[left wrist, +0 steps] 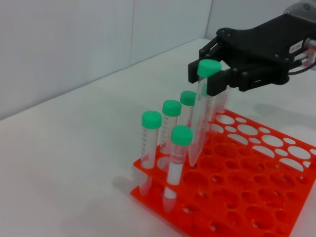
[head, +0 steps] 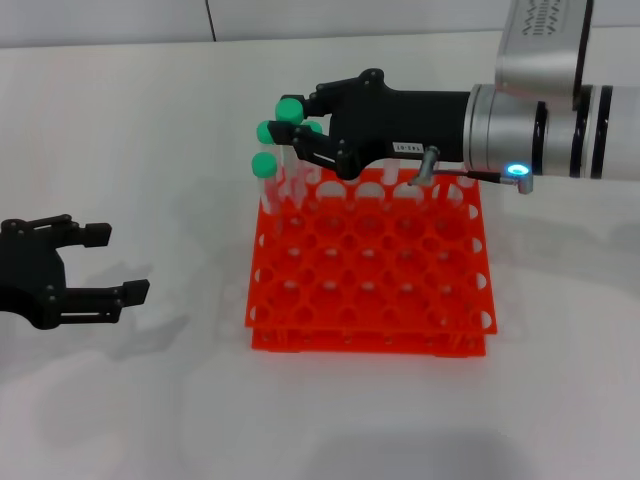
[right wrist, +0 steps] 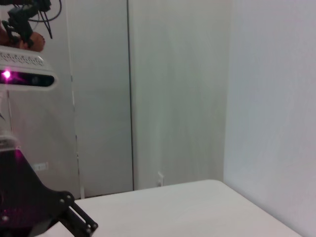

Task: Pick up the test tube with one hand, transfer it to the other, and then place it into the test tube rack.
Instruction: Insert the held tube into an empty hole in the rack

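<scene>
Head view | right claw (head: pixel 292 128) pinching test tube (left wrist: pixel 202 116) over rack (head: pixel 380 290) | left claw (head: pixel 100 262) spread

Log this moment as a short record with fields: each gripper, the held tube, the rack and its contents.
right gripper: over the rack's far-left corner, shut on the test tube just under its green cap
test tube: roughly upright, slightly tilted, tip down at the rack's top tier
left gripper: open, holding nothing, low over the table to the left of the rack
test tube rack: orange-red, two tiers, on the white table
other tubes: four green-capped ones standing in holes near that corner
</scene>
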{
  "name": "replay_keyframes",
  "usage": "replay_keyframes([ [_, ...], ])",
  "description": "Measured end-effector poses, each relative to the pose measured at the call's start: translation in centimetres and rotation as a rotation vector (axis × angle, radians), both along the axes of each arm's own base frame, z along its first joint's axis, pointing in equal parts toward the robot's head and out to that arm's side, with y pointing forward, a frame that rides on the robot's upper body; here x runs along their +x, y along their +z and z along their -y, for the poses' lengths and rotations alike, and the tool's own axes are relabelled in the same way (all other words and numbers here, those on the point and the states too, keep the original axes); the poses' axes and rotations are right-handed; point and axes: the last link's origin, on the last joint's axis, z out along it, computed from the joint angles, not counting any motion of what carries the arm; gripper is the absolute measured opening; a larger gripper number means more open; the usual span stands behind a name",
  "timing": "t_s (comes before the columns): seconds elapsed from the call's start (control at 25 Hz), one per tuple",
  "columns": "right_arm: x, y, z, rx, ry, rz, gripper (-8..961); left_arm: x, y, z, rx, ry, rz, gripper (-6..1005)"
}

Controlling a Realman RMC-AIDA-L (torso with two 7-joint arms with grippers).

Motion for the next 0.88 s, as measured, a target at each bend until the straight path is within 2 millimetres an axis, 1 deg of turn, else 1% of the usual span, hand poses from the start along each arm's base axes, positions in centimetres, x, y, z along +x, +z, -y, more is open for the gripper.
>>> replay_keyframes([
  [0.44, 0.6, 0.1, -0.2, 0.012, -0.02, 0.004, 255, 0.1, -0.2, -0.2, -0.002, -0.003, 0.004, 874],
  [0.88, 1.2, -0.2, -0.2, 0.013, -0.033, -0.001, 256, 0.2, -0.2, -0.3, -0.002, -0.006, 0.003, 874],
])
